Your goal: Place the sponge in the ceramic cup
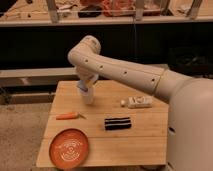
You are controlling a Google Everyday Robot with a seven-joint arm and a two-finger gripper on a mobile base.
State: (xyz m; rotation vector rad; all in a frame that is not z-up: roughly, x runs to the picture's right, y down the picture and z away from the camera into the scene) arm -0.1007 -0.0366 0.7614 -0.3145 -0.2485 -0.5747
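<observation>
The small white ceramic cup [88, 96] stands upright on the wooden table [145, 142], near its back left. My gripper [86, 84] hangs directly over the cup's mouth at the end of the white arm that reaches in from the right. The sponge [82, 87] shows at the gripper's tip, held just above the cup's rim. Whether its lower edge is inside the cup is hidden.
An orange plate [69, 148] lies at the front left. A thin orange stick-like item [67, 116] lies left of centre, a black ridged block [118, 123] in the middle, and a flat white oblong object [138, 102] at the back right. Dark shelving stands behind the table.
</observation>
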